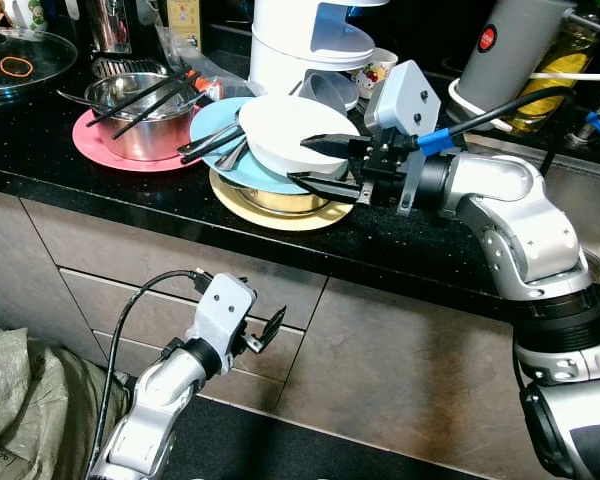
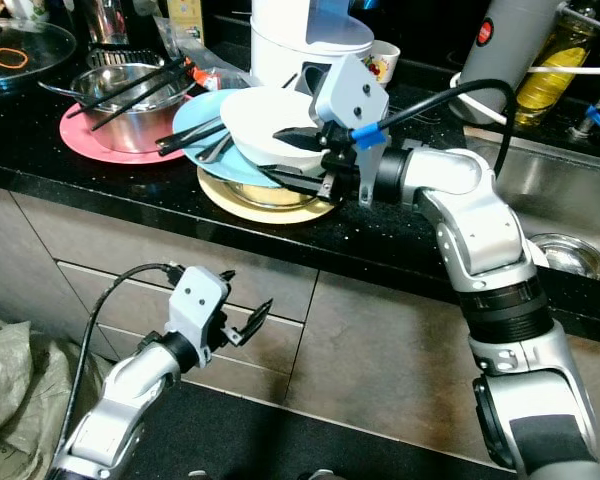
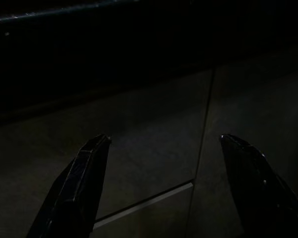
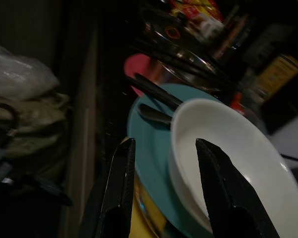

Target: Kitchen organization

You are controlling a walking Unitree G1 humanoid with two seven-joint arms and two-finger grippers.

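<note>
The right gripper (image 1: 318, 161) reaches in from the sink side, its fingers spread to straddle the rim of the white bowl (image 1: 295, 133), one finger over the inside, one below, likely to lift it off. The bowl sits tilted on a blue plate (image 1: 220, 128) over a yellow plate (image 1: 280, 214), near the counter's (image 1: 100, 190) front edge. The left gripper (image 1: 267, 330) hangs spread before the drawers.

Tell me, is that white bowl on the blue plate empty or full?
Empty. The white bowl shows a bare, clean inside, sitting tilted on the blue plate, with the right gripper straddling its rim.
</note>
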